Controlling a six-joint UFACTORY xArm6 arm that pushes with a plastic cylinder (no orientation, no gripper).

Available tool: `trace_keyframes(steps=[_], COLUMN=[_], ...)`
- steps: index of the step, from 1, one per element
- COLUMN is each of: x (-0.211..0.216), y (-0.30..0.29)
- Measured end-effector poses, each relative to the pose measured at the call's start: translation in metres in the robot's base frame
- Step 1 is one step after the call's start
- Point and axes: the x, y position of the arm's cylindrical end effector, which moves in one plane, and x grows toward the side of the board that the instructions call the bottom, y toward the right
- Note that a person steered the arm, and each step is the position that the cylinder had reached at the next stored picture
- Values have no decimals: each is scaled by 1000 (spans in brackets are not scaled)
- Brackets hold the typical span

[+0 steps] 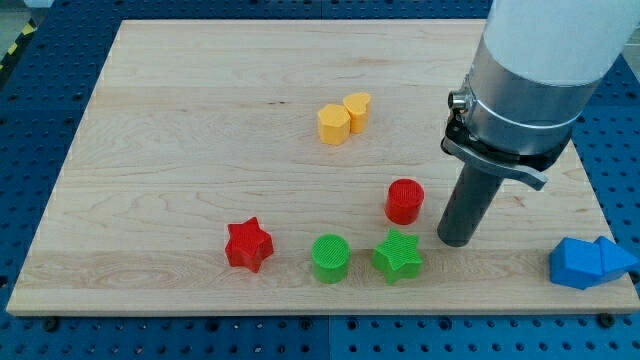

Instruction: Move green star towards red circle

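Camera view shows the rod's tip (458,241) bare, holding nothing, right of the green star (398,256) — star just below the red circle (405,201). Approach step; next, get beneath the star and push upward.

The scene is bright and evenly lit, with soft light that seems to fall from above. The pale wooden surface (200,150) shows its grain clearly and carries no harsh glare. Shadows are short and faint: a slight dark rim sits under the red star (248,245), the green star (398,256) and the red circle (405,201). The white arm housing (555,40) at the view's top right is nearly blown out. Its metal collar (515,115) carries soft highlights. Focus is sharp across the blocks, and the surface's edges look straight.
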Motion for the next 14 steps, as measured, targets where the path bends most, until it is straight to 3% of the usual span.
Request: trace_keyframes(steps=[4,7,9,12,14], x=[9,64,61,26,63], y=[0,-8,-65,-83,-85])
